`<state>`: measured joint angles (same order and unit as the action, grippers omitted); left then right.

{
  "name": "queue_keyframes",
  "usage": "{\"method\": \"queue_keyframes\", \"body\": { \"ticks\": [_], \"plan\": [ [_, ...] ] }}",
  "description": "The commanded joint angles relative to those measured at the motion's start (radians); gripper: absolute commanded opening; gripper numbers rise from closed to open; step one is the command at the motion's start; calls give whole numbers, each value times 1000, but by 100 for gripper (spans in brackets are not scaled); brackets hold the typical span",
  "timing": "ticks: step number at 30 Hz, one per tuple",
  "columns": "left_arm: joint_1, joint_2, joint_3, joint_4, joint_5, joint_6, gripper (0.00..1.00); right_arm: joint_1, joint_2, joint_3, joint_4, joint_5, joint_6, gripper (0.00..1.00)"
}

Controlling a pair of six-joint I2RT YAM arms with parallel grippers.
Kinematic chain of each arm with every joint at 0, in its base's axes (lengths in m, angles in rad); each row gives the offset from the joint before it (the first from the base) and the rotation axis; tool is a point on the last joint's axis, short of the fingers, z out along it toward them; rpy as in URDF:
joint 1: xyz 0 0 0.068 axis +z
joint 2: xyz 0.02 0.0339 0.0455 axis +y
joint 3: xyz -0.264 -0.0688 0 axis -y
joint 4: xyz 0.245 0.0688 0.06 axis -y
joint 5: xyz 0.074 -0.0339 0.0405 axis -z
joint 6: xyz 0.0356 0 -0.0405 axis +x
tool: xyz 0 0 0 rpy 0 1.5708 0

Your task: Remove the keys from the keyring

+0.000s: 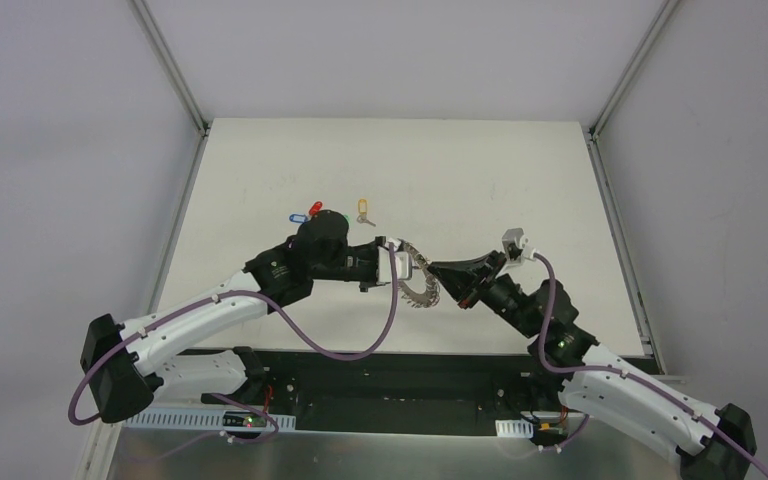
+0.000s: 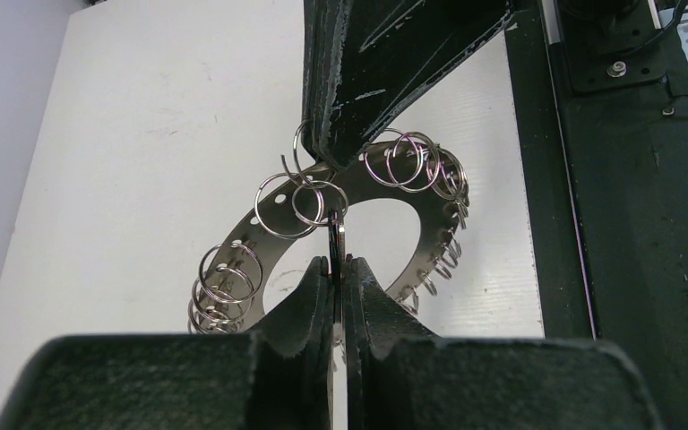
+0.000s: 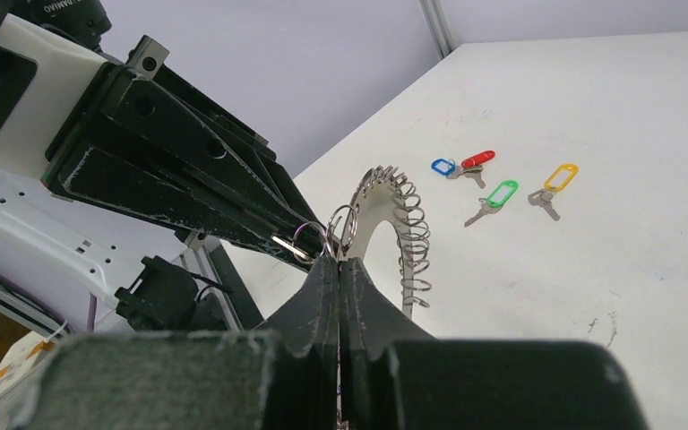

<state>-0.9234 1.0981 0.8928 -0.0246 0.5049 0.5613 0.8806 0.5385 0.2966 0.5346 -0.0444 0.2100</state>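
Observation:
The keyring (image 1: 421, 285), a flat silver ring strung with small wire loops, hangs above the table between both grippers. My left gripper (image 2: 338, 262) is shut on a key seen edge-on. My right gripper (image 3: 339, 262) is shut on the keyring's (image 3: 372, 202) rim, beside the left fingertips (image 3: 309, 235). In the left wrist view it comes down from above onto the ring's plate (image 2: 242, 246). Keys with blue (image 3: 443, 166), red (image 3: 477, 159), green (image 3: 502, 193) and yellow (image 3: 560, 176) tags lie loose on the table behind, apart from the ring. I see one key still on it.
The white table (image 1: 480, 180) ends at grey walls with metal corner posts at the back. A black rail (image 1: 390, 372) runs along the near edge, just below the grippers. The loose keys (image 1: 363, 209) lie just behind my left wrist (image 1: 322, 240).

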Motion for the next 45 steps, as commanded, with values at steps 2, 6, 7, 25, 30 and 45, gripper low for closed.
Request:
{"method": "queue_keyframes", "body": {
  "ticks": [2,6,7,25,30,45],
  "plan": [
    [-10,2,1,13,34,0,0,-6,-41,-23,176,124,22,0],
    [-13,8,2,4,39,4,0,-7,-50,-36,204,113,6,0],
    [-14,10,4,2,40,4,0,-7,-52,-37,207,109,1,0],
    [-25,4,16,-23,-23,23,0,-7,-51,-41,182,37,-23,16],
    [-26,-27,2,-14,-49,46,0,-7,-55,21,-18,-57,-105,46],
    [-25,-48,-5,-10,50,49,0,-7,-20,180,-413,-296,-448,47]
  ]
}}
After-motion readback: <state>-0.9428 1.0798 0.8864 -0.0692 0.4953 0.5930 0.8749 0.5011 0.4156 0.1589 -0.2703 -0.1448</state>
